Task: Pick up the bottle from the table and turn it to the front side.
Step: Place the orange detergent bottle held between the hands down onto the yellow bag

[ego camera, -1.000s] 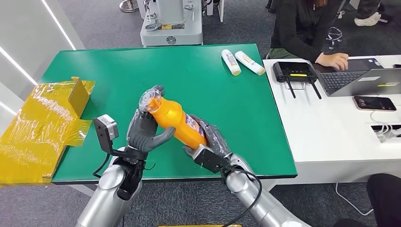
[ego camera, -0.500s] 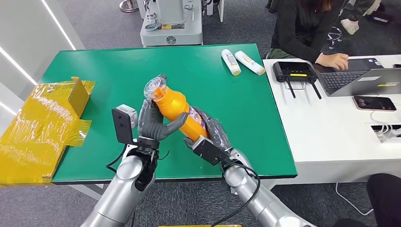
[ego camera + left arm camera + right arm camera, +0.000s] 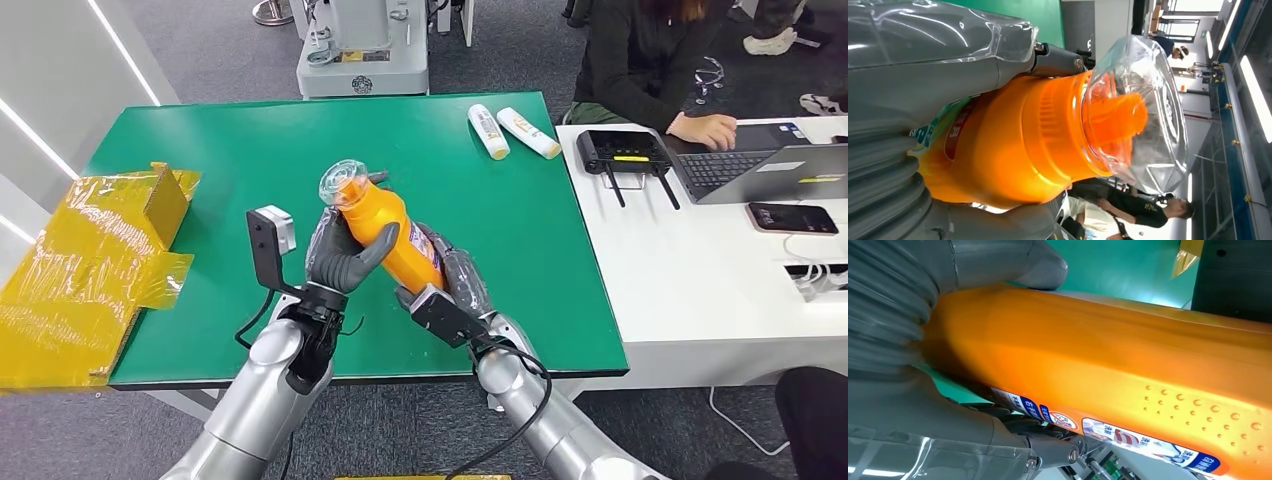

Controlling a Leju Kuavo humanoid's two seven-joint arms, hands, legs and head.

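Bottle held by both hands above the green tabletop (image 3: 500, 240).

One orange plastic bottle (image 3: 385, 235), clear faceted cap far-left, is gripped by left hand (image 3: 343, 262) fingers at its neck and right hand (image 3: 450, 290) at its base; two white tubes (image 3: 510, 130) lie far right.

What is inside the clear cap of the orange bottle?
Inside the clear plastic cap of the orange plastic bottle sits an orange spout. The bottle's contents are hidden by its opaque wall.
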